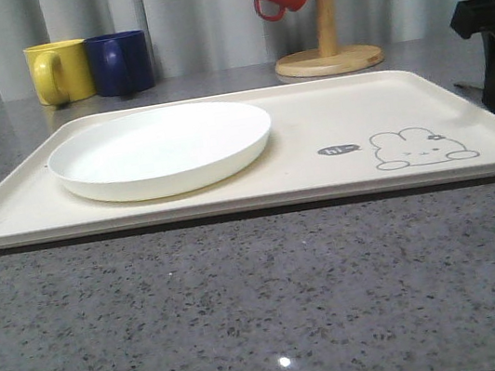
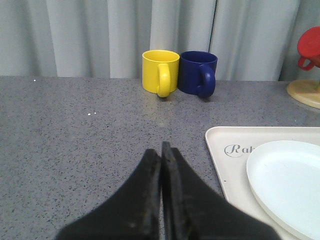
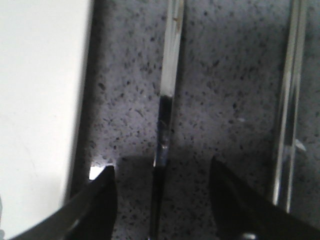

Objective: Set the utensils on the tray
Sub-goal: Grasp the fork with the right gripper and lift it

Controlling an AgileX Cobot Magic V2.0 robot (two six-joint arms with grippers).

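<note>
Two slim utensils lie on the bench point(image 3: 220, 90) just beside the tray point(image 3: 35, 100); one utensil point(image 3: 167, 95) sits between the right gripper point(image 3: 162, 192)'s spread fingers, the other point(image 3: 290, 100) beyond. Step: first pickup. Next, likely lower and close. Left gripper point(image 2: 161, 165) is closed, empty.

Kitchen-like counter: speckled grey worktop point(image 1: 250, 317), mugs point(image 1: 58, 71), mug tree point(image 1: 327, 32)
</note>
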